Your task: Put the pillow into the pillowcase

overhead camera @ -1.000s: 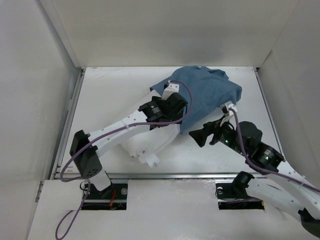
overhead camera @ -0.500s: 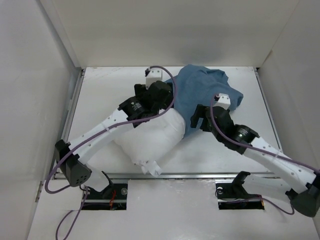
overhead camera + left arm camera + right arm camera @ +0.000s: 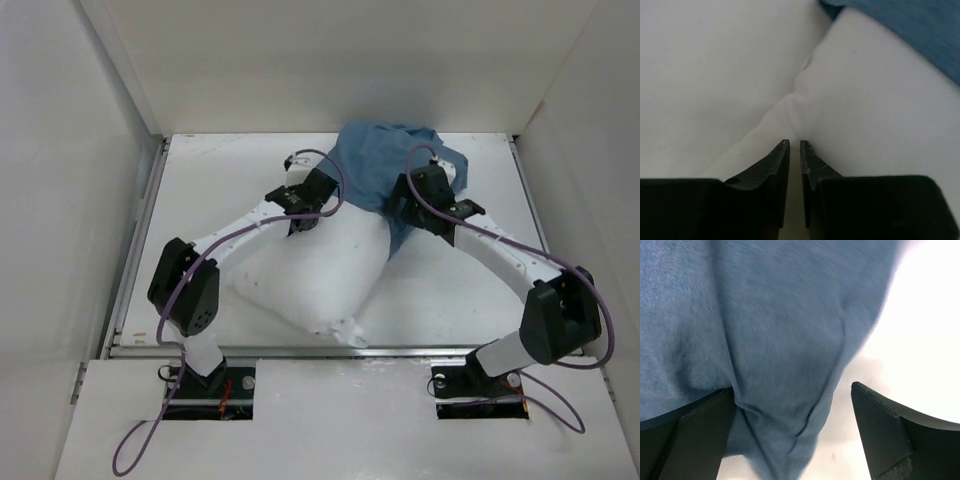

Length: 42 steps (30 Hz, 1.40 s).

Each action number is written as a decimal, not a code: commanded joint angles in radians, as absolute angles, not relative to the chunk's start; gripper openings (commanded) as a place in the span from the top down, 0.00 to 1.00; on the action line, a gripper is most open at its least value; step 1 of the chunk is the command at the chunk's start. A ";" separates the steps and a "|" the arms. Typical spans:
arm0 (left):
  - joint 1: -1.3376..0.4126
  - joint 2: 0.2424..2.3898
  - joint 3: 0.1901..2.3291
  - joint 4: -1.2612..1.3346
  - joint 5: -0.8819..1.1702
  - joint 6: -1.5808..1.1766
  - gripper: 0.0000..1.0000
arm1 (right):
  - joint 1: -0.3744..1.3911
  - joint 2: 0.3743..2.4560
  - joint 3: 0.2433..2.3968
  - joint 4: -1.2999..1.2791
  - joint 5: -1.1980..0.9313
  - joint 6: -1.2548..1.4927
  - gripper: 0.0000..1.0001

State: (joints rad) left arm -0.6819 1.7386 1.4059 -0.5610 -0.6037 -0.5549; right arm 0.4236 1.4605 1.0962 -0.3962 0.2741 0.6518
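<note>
White enclosure walls box in the white tabletop on three sides. Both forearms converge over the spot where the two fabrics meet, so I can't see the sack's opening from the top view.

The plump white fabric pillow lies mid-tabletop on a diagonal. Its long axis runs from the near corner by the front edge up to the far right. The far end is tucked against the wrinkled slate-blue fabric pillowcase, which is bunched at the back.

The left hand has its fingers nearly pressed together, pinching a pleat of the pillow. The right hand is spread wide, straddling a blue fold.

Compared with half a second ago, the pillowcase is heaped farther back, more of the pillow is exposed, and the right hand has reached deeper.
</note>
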 commanded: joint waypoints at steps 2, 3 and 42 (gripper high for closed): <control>-0.787 1.551 1.257 -0.485 -0.323 -0.595 0.88 | 0.364 1.529 1.236 -0.272 0.269 0.531 0.00; -0.808 1.530 1.229 -0.448 -0.266 -0.595 0.88 | 0.364 1.543 1.277 -0.272 0.268 0.516 0.00; -0.629 1.465 0.864 -0.103 -0.393 -0.576 0.00 | 0.854 1.711 1.308 -0.491 0.442 0.236 1.00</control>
